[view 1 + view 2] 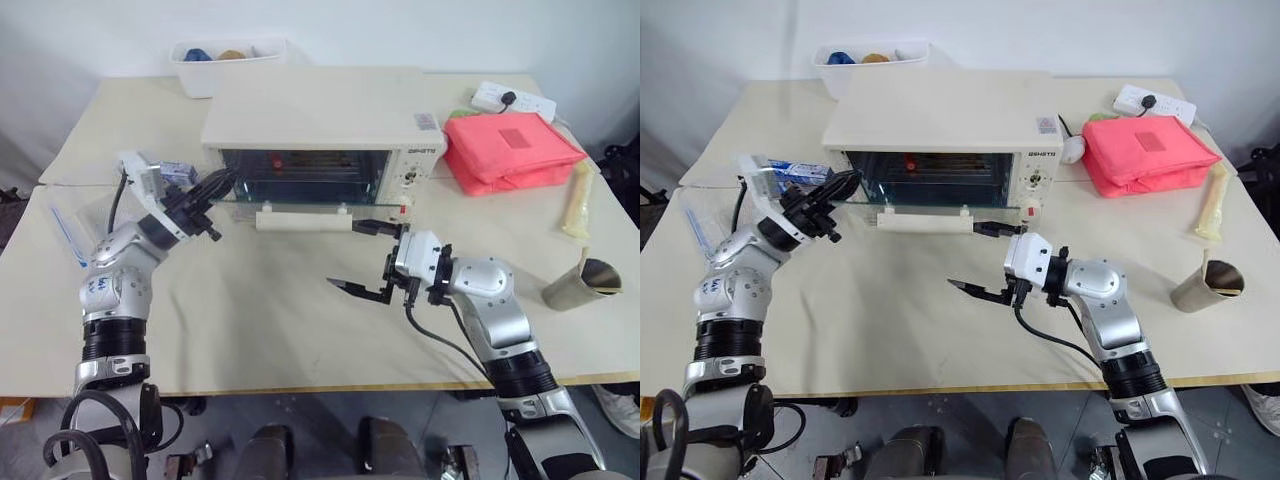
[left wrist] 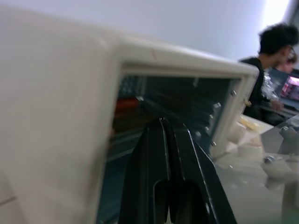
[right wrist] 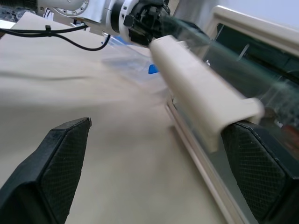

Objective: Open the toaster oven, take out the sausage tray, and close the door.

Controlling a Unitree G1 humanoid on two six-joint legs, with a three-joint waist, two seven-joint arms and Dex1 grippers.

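The cream-white toaster oven (image 1: 320,120) stands at the middle of the table. Its glass door (image 1: 300,203) is partly open, with the bar handle (image 1: 305,222) toward me. Inside the dark cavity sits the sausage tray (image 1: 278,160), of which little shows beyond a red sausage (image 2: 126,103). My left gripper (image 1: 222,181) is shut with nothing seen between its fingers. It sits at the left edge of the opening and points into the cavity (image 2: 162,122). My right gripper (image 1: 362,258) is open just in front of the handle's right end, which lies near one fingertip (image 3: 252,154).
A white bin (image 1: 228,62) stands at the back left. A pink bag (image 1: 510,150) and a power strip (image 1: 512,98) lie right of the oven. A cup (image 1: 583,285) sits near the right edge and a clear plastic bag (image 1: 75,225) at the left. A person (image 2: 273,60) sits beyond.
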